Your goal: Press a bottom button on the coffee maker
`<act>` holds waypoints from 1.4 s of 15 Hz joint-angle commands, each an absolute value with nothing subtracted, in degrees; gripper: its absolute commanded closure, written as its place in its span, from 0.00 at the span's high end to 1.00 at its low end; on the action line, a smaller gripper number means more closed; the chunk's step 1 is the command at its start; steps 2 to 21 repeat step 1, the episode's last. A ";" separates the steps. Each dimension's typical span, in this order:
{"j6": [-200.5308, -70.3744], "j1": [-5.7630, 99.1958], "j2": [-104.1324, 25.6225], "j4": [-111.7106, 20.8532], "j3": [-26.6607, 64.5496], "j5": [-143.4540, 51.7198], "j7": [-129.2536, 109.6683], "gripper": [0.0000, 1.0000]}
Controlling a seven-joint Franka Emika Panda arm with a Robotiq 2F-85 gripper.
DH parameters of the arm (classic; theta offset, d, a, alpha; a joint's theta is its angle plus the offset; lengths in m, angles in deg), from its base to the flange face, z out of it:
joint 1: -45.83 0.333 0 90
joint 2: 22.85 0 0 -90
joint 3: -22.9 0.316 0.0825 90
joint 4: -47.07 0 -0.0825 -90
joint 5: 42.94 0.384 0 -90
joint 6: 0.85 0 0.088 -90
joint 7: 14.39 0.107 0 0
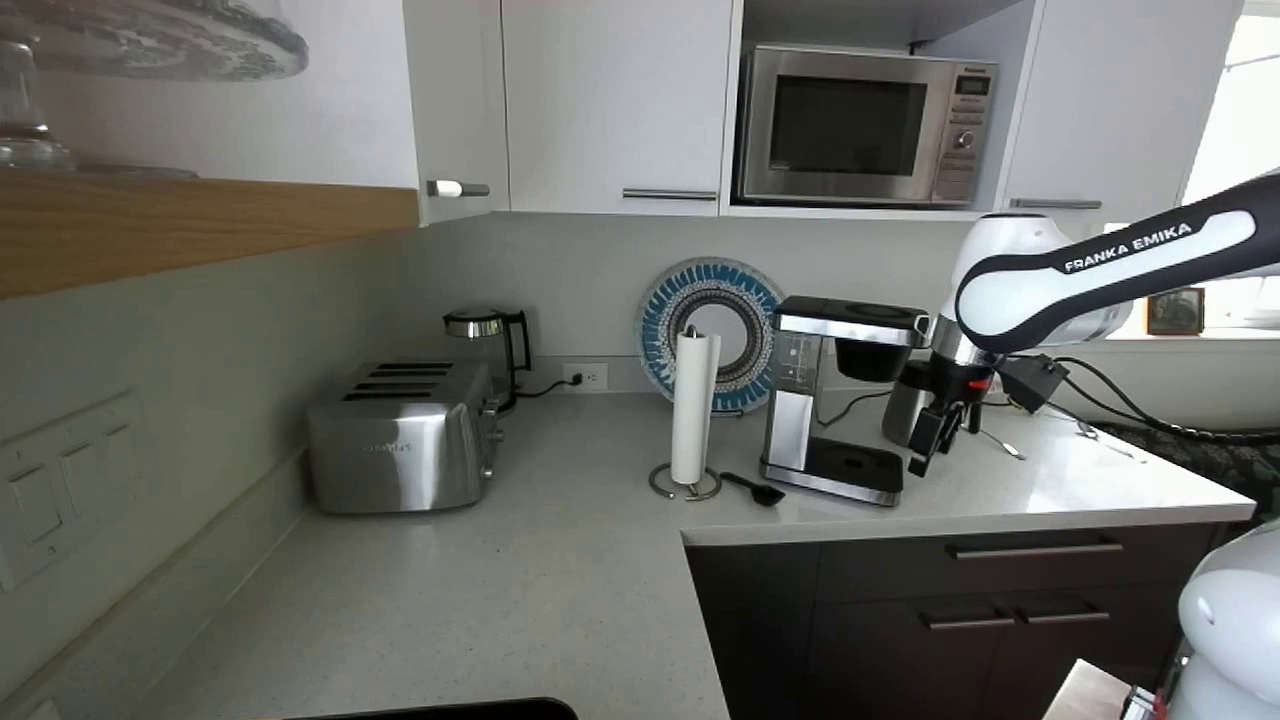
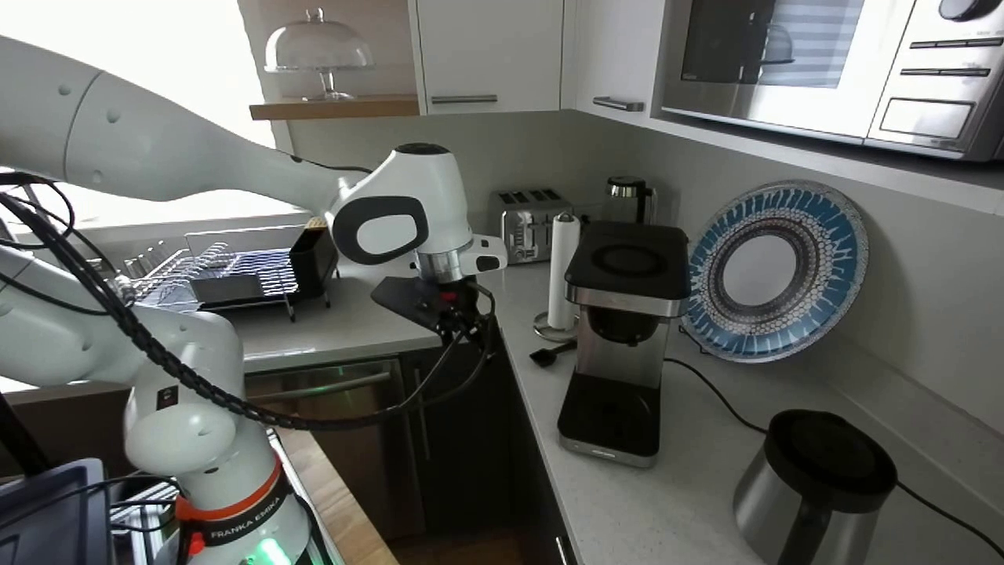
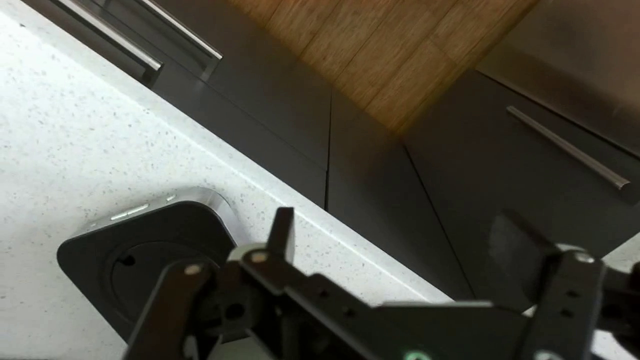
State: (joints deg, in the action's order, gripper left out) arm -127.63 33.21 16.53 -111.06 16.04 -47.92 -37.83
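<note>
White cabinets [image 1: 615,100] hang above a pale speckled tabletop [image 1: 500,600] that turns a corner, and a steel microwave [image 1: 870,128] sits in an open bay among them. The coffee maker [image 2: 622,349] stands upright on this tabletop near its front edge, in both exterior views between the paper-towel roll [image 1: 693,410] and a steel carafe [image 2: 816,486] with a black lid. A black scoop [image 1: 766,495] lies just beside the roll, and a round blue-patterned plate [image 2: 759,271] stands near the wall [image 1: 580,290] behind. Near the corner a chrome toaster [image 1: 400,440] stands just beside a kettle [image 1: 488,350] with a black handle. The wrist view shows the end effector [image 3: 395,222] with its fingers [image 3: 281,232] spread wide; past the gap between them run the tabletop's edge and dark cupboards [image 3: 370,192]. At the side of the same view lies the coffee maker's black base [image 3: 150,237], partly covered by the end effector, its silver rim bearing small pale bars [image 3: 130,212]. In an exterior view the white arm [image 2: 196,149] holds the end effector apart from the coffee maker.
</note>
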 commanded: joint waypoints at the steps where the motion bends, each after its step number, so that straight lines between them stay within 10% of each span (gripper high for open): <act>1: -127.35 35.29 16.71 -110.93 14.04 -49.60 -36.48 1.00; 21: -127.35 35.29 16.71 -110.93 14.04 -49.60 -36.48 1.00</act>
